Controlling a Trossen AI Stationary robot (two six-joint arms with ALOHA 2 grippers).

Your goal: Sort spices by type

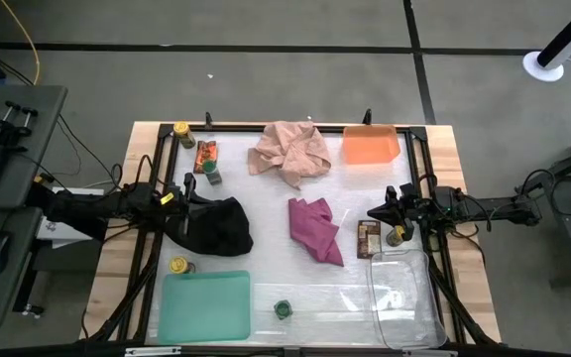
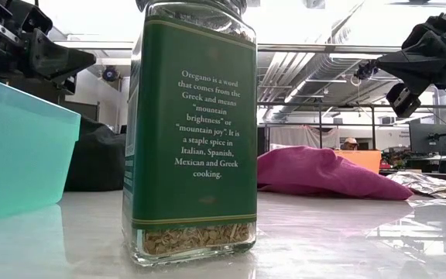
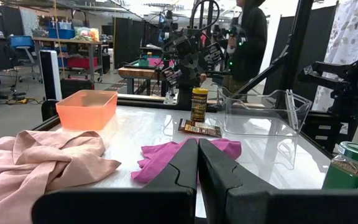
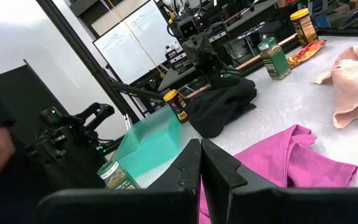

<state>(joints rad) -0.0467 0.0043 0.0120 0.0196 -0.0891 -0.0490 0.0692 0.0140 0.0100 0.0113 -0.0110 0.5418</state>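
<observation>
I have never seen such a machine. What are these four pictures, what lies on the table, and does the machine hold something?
It is a robot with two dark arms at a table. One picture looks down from above, one looks level from the tabletop, and two come from cameras on the wrists.

The left gripper is above the black cloth; the right gripper is beside a yellow-lidded jar and a brown packet. Both are shut and hold nothing.

Also there: a green-lidded oregano jar, more jars, a pink cloth, a magenta cloth, and orange, green and clear trays.
</observation>
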